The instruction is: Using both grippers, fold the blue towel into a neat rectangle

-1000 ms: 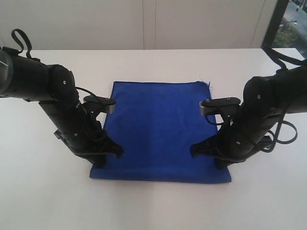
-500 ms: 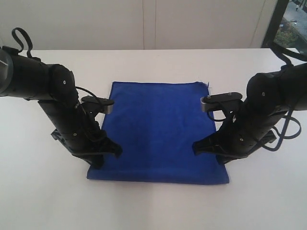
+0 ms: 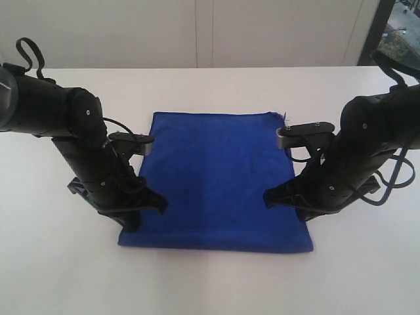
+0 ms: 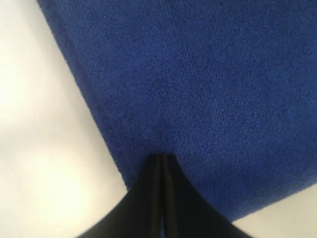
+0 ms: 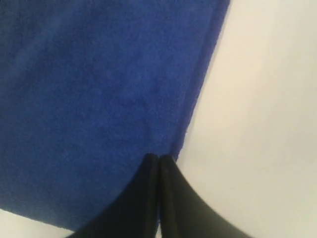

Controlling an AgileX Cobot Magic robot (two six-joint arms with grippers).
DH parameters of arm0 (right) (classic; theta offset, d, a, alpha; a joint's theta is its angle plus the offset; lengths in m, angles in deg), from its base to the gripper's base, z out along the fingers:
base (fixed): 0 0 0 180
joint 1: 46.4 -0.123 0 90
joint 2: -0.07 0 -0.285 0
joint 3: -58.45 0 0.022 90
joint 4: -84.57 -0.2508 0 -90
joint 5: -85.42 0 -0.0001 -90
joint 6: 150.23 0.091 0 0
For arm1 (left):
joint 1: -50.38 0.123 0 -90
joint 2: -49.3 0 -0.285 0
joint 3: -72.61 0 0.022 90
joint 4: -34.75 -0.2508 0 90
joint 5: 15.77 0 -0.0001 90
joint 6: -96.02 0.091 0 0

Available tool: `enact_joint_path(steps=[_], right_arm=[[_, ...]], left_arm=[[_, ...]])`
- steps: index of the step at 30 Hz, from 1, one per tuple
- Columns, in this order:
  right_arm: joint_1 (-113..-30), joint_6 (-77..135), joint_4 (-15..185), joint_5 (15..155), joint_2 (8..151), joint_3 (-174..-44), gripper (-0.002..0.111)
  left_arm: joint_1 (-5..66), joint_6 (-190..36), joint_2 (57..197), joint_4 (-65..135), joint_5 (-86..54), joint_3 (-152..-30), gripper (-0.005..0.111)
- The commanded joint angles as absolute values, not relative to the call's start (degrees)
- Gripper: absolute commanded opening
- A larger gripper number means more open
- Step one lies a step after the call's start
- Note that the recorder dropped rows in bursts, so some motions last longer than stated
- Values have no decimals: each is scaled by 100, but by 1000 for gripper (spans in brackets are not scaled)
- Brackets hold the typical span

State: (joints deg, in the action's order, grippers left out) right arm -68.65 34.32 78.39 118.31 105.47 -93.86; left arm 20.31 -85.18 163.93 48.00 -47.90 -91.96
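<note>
Blue towel [image 3: 216,180] is where both pairs of fingers end. The left gripper [image 3: 133,222] has its fingers pressed together, tips down on the cloth just inside the left edge, close to the near left corner. The right gripper [image 3: 303,215] stands the same way just inside the right edge, close to the near right corner. Each wrist view shows only a thin seam between the fingers, and I cannot tell whether a nip of cloth is caught there.

Over the last second the right arm has risen a little, so its silver clamp block [image 3: 283,136] sits higher. The left arm has barely moved. The blue towel's near edge has slid slightly left and its near right corner has pulled in, which suggests the fingers do have some hold on it.

Otherwise the cloth lies flat on the white table [image 3: 59,275], centred between the arms, with a loose thread [image 3: 286,115] at the far right corner. No fold has begun. The lift of the near edge toward the far one has not started.
</note>
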Motion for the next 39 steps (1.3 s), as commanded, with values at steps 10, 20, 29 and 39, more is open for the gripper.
enact_joint_path(steps=[10,20,29,39], right_arm=[[-6861,3455,7900,11635,10496,-9372,0],[-6861,3174,7900,11695,10261,-9587,0],[-6861,287,7509,13382,9877,-9780,0],[-6869,-2518,6467,13644,9912,-9683,44]], left_arm=[[2043,-8549,16505,4781,-5423,-9080,0],[2043,-8367,15855,4770,-5137,-9091,0],[2043,-4910,15003,4836,-5878,-9091,0],[2043,-2609,15627,5569,-6188,-9079,18]])
